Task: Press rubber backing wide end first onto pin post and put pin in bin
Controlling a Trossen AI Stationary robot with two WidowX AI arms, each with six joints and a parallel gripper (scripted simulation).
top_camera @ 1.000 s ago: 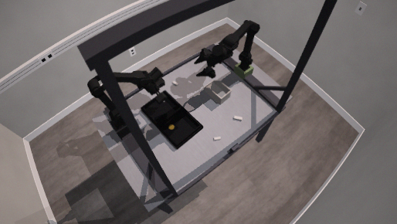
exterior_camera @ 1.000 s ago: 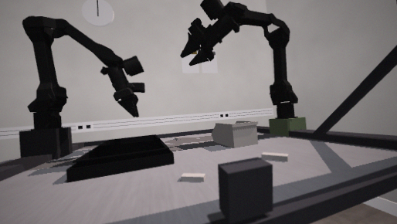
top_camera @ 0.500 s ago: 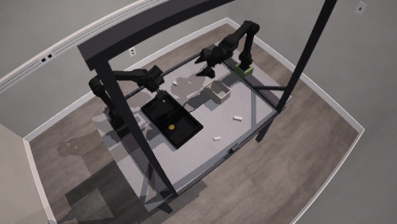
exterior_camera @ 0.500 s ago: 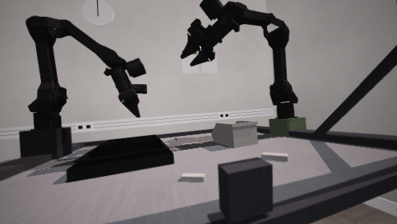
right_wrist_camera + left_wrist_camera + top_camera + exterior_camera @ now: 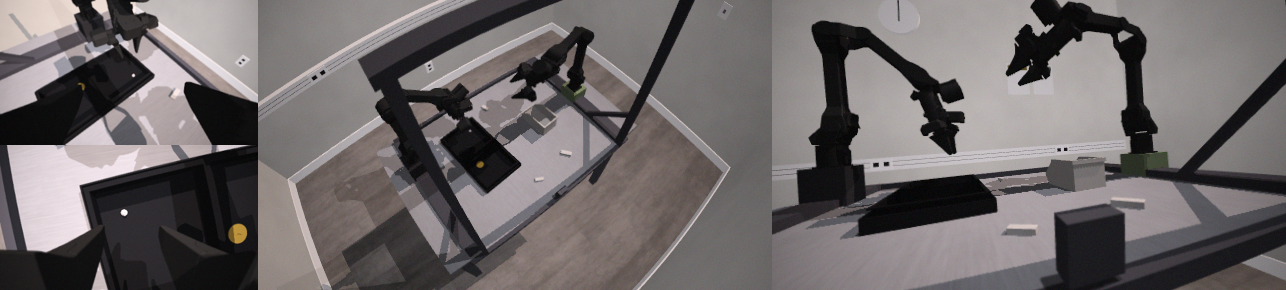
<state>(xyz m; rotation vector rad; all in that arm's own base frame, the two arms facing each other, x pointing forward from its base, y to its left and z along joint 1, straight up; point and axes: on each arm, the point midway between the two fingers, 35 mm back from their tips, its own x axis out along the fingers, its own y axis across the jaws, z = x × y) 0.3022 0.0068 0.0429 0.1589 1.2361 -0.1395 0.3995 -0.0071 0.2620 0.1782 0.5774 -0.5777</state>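
Note:
A yellow pin point(image 5: 480, 164) lies in the black tray point(image 5: 480, 152), in its nearer compartment. It also shows in the left wrist view point(image 5: 237, 233) and in the right wrist view point(image 5: 81, 85). A small white backing point(image 5: 124, 211) lies in the tray's other compartment, near a corner, and shows in the right wrist view too point(image 5: 133, 75). My left gripper point(image 5: 946, 142) hangs above the tray over the backing's compartment. Its fingers are apart with nothing between them. My right gripper point(image 5: 1024, 72) is high above the table, open and empty. The light grey bin point(image 5: 540, 118) stands beside the tray.
Small white blocks lie on the table point(image 5: 565, 156) point(image 5: 537, 176) point(image 5: 485, 104). A dark cube point(image 5: 1090, 245) stands at the table's near edge. The right arm's green base point(image 5: 574, 91) is behind the bin. Dark frame posts cross the view.

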